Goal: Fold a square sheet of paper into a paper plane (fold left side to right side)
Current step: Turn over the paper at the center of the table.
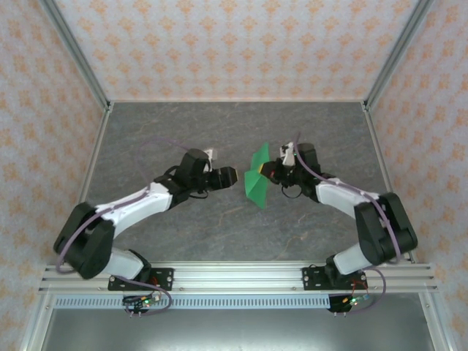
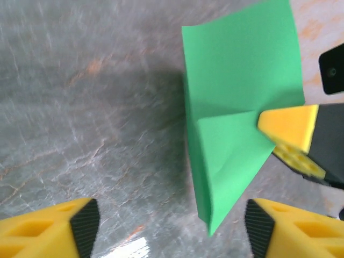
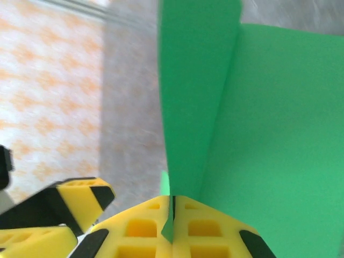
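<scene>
The bright green sheet of paper (image 1: 257, 180) is folded into a pointed paper plane shape with two flaps, and it hangs in the air above mid-table. My right gripper (image 3: 173, 215) is shut on its crease, and the flaps (image 3: 269, 123) spread upward from the jaws. In the left wrist view the paper (image 2: 236, 80) points down, with a yellow right finger (image 2: 287, 126) on its edge. My left gripper (image 2: 173, 223) is open just left of the paper (image 1: 232, 177). Its pads stand wide apart, with the paper's tip (image 2: 212, 228) just beyond them and untouched.
The grey marbled tabletop (image 1: 219, 131) is enclosed by orange-patterned walls (image 1: 234, 44) at the back and sides. An aluminium rail (image 1: 234, 274) with the arm bases runs along the near edge. A left finger (image 3: 80, 199) shows close beside the right jaws.
</scene>
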